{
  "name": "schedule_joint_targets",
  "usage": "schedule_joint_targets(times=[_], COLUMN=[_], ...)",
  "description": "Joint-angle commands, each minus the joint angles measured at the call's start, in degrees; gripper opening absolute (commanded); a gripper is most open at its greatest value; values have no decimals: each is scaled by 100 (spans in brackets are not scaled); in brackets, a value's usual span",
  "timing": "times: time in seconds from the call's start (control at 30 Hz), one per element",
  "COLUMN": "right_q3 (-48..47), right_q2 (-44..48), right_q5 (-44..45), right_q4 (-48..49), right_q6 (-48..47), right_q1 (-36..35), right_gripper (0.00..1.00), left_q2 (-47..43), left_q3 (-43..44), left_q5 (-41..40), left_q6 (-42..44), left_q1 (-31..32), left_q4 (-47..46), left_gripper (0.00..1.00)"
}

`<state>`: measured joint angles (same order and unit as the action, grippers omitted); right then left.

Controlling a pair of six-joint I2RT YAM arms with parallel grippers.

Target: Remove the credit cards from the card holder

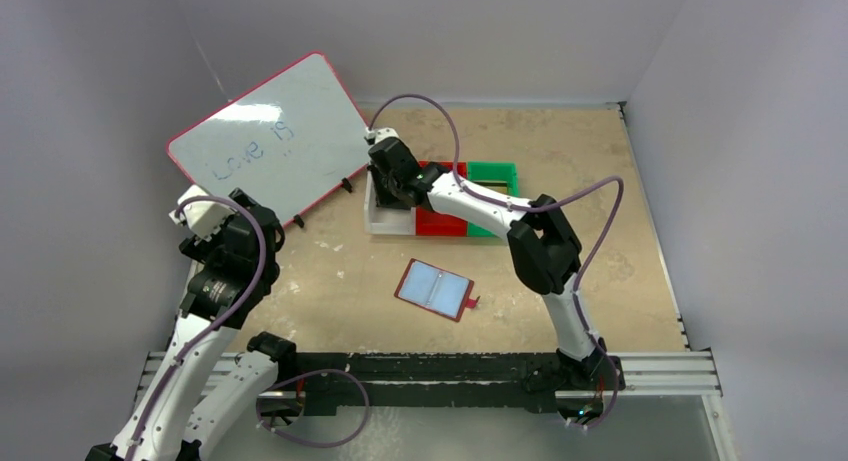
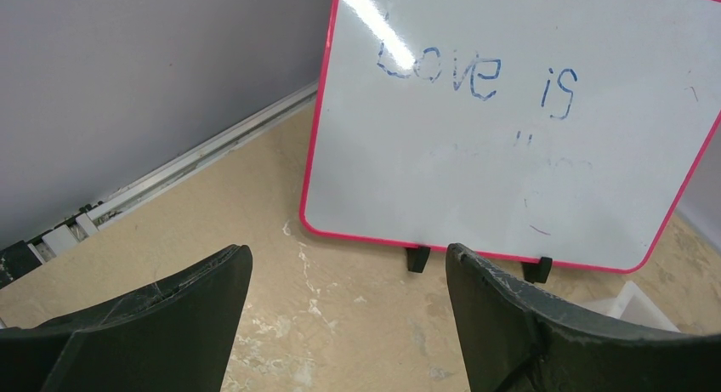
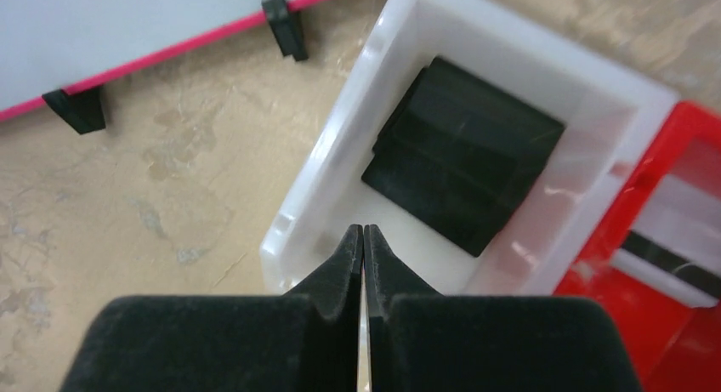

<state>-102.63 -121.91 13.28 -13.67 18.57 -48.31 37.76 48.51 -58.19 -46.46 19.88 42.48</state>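
The card holder (image 1: 435, 289) lies open on the table's middle, dark red with pale blue sleeves and its snap tab to the right; I see no card in it. Black credit cards (image 3: 463, 154) lie stacked in a white bin (image 3: 306, 213). A silver-grey card (image 3: 672, 247) with a dark stripe lies in the red bin (image 3: 680, 154) beside it. My right gripper (image 3: 363, 232) is shut, jaws together, hovering over the white bin's near corner; it also shows in the top view (image 1: 385, 189). My left gripper (image 2: 349, 273) is open and empty above bare table, far left of the holder.
A pink-framed whiteboard (image 1: 270, 136) reading "Love is" stands tilted on black feet at the back left, close to the left gripper. A green bin (image 1: 493, 173) sits to the right of the red bin (image 1: 440, 222). Grey walls enclose the table on three sides.
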Motion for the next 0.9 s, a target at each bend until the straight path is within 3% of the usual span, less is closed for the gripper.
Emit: schedule_joint_targets(times=[0.0, 0.43, 0.87], right_q3=[-26, -335, -649], right_q2=[-11, -648, -1175], right_q5=[-622, -593, 763], right_q4=[-141, -484, -613], right_q6=[901, 1060, 971], right_q1=[-9, -12, -9], right_gripper=[0, 0, 0], left_q2=[52, 33, 126], left_q3=[68, 56, 52], left_q5=[-65, -95, -21], left_q6=[7, 23, 45], left_q1=[-34, -36, -36], left_q4=[-99, -123, -143], left_gripper=[84, 84, 84])
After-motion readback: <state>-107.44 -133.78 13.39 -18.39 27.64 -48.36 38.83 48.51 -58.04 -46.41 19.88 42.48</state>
